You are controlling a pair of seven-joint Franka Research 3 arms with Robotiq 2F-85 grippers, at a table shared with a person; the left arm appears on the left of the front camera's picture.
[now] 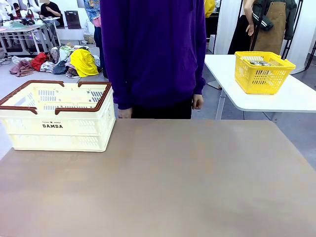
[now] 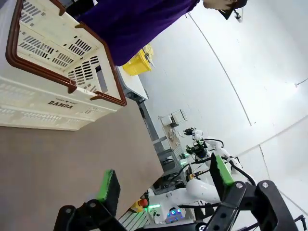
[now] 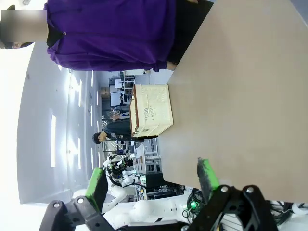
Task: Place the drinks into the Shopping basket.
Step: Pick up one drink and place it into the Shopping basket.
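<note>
Far left, back of room: grey floor with a heap of clothes [image 1: 64,61] in red, yellow and grey; behind it, a work table with seated people.

Left, far corner of the table [image 1: 173,187]: the Shopping basket [image 1: 57,116] stands upright, cream slotted walls, brown rim, handles folded down, "DAMDA" facing the camera. The tabletop is a matt brown, flat and evenly lit.

Centre, far edge: a person in a purple top [image 1: 153,49] stands against the table with both hands hanging at the sides, one hand [image 1: 124,113] just beside the basket's corner.

Right, beyond the brown top: a white side table [image 1: 291,98] carries a yellow mesh basket [image 1: 264,74]. Something metallic glints inside it. These may be the drinks, but it is too small to tell.

Left wrist view: the left gripper [image 2: 163,180] is released, green pads spread wide, hanging above the brown top near the table's edge, well apart from the basket.

Right wrist view: the right gripper [image 3: 153,180] is also released, fingers wide, off the table's near edge. White walls and ceiling light strips show beyond.
</note>
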